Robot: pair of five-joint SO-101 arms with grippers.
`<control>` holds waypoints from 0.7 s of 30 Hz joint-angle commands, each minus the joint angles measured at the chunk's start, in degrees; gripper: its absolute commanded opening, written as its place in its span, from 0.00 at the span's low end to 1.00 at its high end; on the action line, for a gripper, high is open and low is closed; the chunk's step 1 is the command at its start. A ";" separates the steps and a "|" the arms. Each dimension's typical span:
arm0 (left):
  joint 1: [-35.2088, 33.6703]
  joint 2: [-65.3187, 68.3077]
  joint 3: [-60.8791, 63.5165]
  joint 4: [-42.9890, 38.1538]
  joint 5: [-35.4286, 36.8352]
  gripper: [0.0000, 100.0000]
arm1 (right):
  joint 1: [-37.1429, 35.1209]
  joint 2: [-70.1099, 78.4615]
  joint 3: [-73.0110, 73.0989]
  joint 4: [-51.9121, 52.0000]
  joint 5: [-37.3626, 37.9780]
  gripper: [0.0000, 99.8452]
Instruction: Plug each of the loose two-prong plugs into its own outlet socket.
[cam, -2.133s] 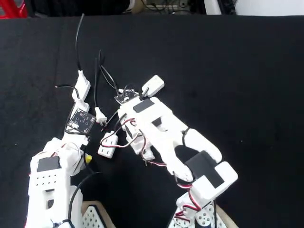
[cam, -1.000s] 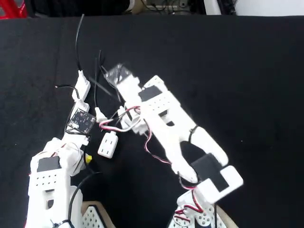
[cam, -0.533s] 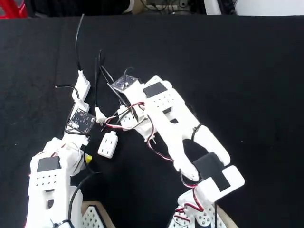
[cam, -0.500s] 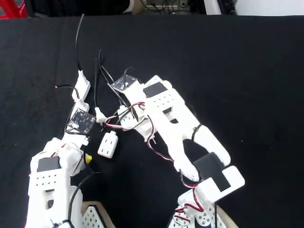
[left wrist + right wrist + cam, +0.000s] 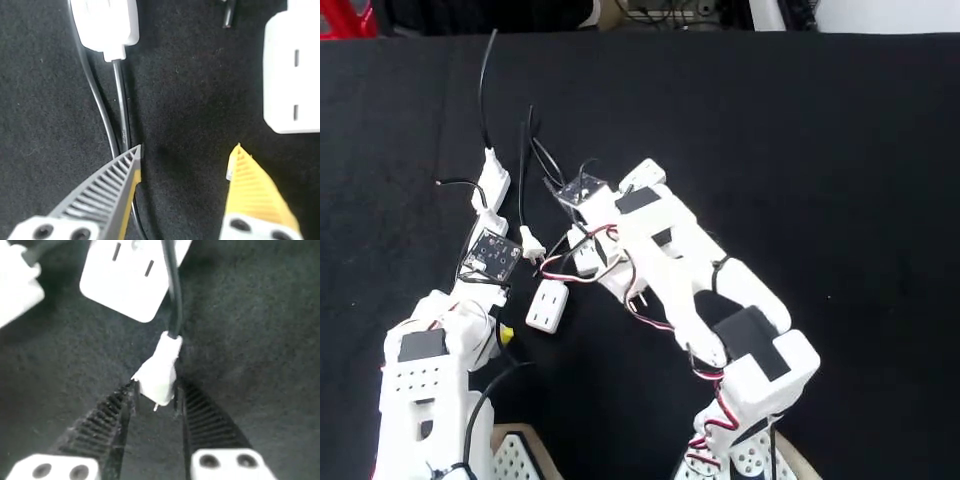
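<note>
- Right arm (image 5: 670,250) has shifted a little, staying low over the bench (image 5: 840,180). The left arm (image 5: 430,370) is unchanged.
- Right jaws: part open around a plug (image 5: 157,375), not yet closed on it. The plug is over the left half of the bench, just short of an outlet block (image 5: 127,280). Its prongs point away from the block's slots.
- Left jaws: released, spread over bare bench and holding nothing. A cable (image 5: 120,100) lies just beside the grey one.
- Risk 1: the prongs face the wrong way. A push without first turning the plug would drive its cord end against the block.
- Risk 2: the plug's cord (image 5: 172,295) lies across the block's face. It could cover the slots or drag the block as the plug turns.
- Risk 3: the block looks loose. An insertion push would likely slide it along the bench unless the left arm braces it.
- Writing: none can be read on the plug or the block.
</note>
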 commanded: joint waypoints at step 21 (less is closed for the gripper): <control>0.66 -0.44 -0.22 0.44 -0.62 0.27 | -4.40 1.36 -2.86 -3.34 -4.48 0.04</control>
